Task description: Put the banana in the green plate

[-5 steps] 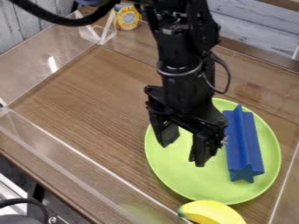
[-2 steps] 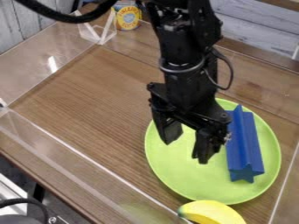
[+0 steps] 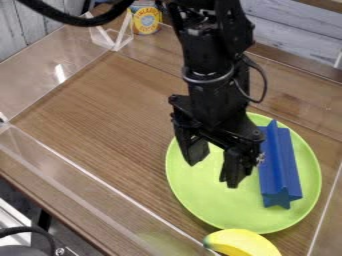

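claw [image 3: 214, 160]: my fingers were apart, empty, hanging over the green plate [image 3: 214, 205].
banana [image 3: 238, 243]: sat off the plate by its near rim, at the frame's bottom edge, partly cut off.
blue block [image 3: 279, 163]: lay on the plate.
risk: the drop could land on the block and roll off.

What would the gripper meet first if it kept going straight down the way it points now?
Probably the green plate: the open gripper points steeply down over its bare surface, left of the blue block. The banana lies off the plate near the bottom edge, out of that line. Depth is uncertain.
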`<action>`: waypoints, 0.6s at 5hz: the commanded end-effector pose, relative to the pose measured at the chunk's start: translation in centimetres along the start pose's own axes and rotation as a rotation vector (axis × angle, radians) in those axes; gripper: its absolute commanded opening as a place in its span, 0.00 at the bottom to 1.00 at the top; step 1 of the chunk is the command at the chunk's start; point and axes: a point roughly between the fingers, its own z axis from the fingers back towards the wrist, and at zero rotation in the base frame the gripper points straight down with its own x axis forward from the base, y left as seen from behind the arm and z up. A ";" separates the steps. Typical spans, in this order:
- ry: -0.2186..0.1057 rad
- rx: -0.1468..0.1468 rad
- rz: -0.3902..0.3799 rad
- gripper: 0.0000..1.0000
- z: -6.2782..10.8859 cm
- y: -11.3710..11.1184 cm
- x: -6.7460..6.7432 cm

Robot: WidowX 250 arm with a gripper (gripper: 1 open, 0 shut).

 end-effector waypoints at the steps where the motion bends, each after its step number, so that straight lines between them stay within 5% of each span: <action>1: -0.037 -0.003 -0.011 1.00 0.9 0.0 0.3; 3: -0.034 -0.008 -0.018 1.00 0.9 0.0 0.0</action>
